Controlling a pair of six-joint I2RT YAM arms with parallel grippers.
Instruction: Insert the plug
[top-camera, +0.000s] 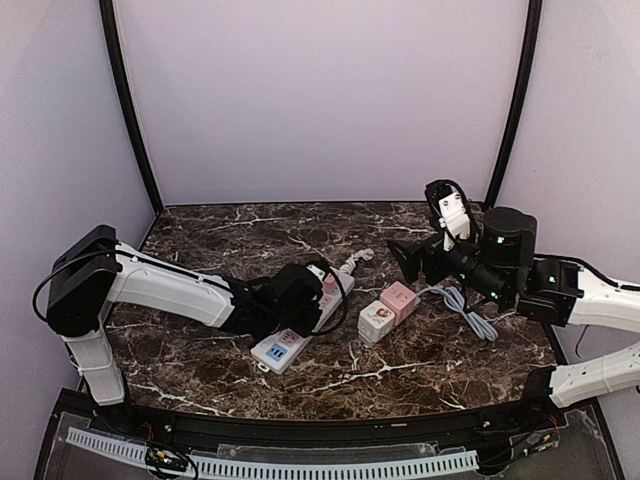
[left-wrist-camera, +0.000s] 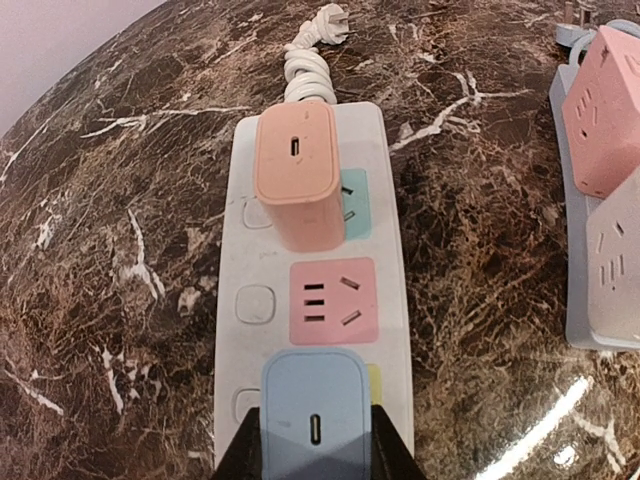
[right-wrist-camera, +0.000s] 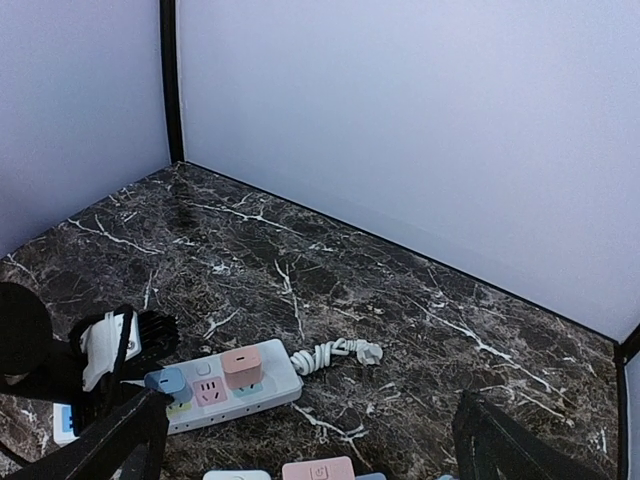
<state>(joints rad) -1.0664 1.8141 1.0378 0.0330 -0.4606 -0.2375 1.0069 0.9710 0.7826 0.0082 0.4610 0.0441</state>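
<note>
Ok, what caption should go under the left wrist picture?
Left gripper shut on a blue plug at the white power strip, pink plug further along.

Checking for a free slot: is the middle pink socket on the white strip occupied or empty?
Empty: the pink socket shows bare slots, between the peach adapter and the blue adapter.

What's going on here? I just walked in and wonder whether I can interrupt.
The left gripper is shut on a blue plug, holding it at the middle of the white strip; whether it is fully seated is unclear. A pink plug already sits in the far socket. The right gripper hangs open, holding nothing.
</note>
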